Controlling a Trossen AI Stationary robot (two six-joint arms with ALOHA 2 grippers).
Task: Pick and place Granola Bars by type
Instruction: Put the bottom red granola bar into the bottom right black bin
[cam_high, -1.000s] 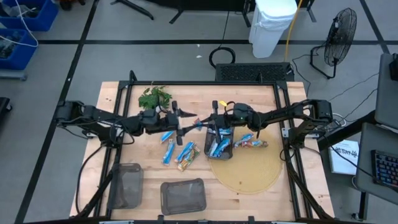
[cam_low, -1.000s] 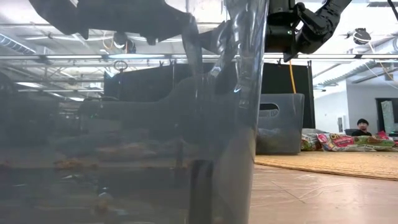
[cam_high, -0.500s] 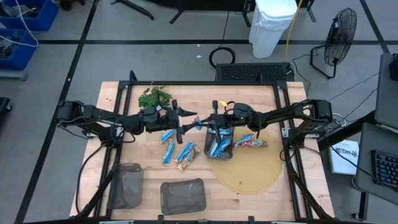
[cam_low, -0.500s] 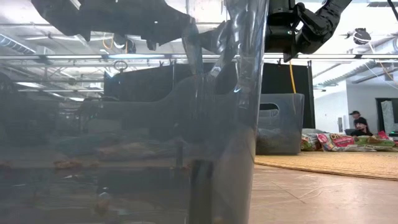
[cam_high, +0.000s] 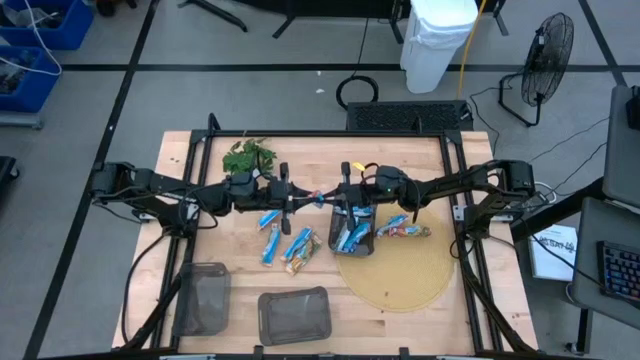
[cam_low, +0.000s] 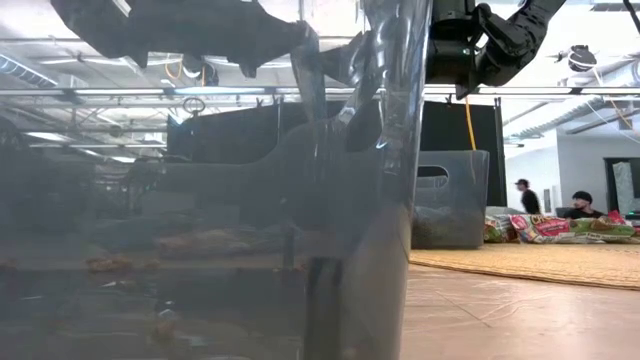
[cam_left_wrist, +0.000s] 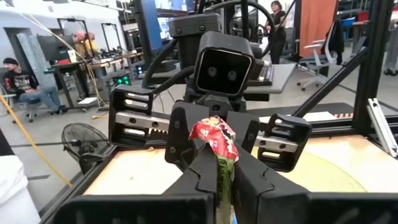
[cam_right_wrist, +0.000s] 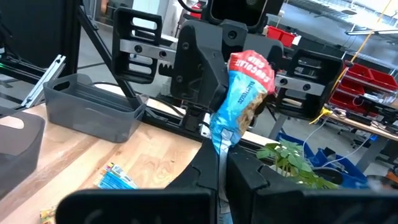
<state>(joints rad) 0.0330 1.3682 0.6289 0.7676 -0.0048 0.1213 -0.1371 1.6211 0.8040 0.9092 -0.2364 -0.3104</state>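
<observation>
Grippers meet nose to nose above the middle of the pale wooden table (cam_high: 190, 150): the left gripper (cam_high: 299, 197) and the right gripper (cam_high: 332, 199) both pinch one blue foil-wrapped granola bar with a red end (cam_high: 317, 197), held in the air between them. In the left wrist view its dark fingers (cam_left_wrist: 202, 177) press together on the wrapper's lower edge, and the right wrist view shows the right gripper's fingers (cam_right_wrist: 208, 168) clamped on the same bar (cam_right_wrist: 244, 93) from the other side.

Just beside the right gripper stands a small dark plastic bin (cam_high: 352, 241) with blue and white bars in it, resting on the edge of a round tan woven mat (cam_high: 405, 280). A blue bar and a red and brown wrapped bar (cam_high: 402, 231) lie on the mat a little apart from the bin. Under the left gripper, several blue and white bars (cam_high: 270, 243) lie loose on bare wood, well apart from the two grey plastic bins (cam_high: 295, 315) at the near edge. A green leafy sprig (cam_high: 247, 156) sits at the far edge, near the left arm.

A black metal frame (cam_high: 325, 133) rims the table. Beyond it on grey floor stand a white bin (cam_high: 437, 40) and a black floor fan (cam_high: 545, 50). In the low view a translucent grey wall (cam_low: 200, 220) fills most of the picture
</observation>
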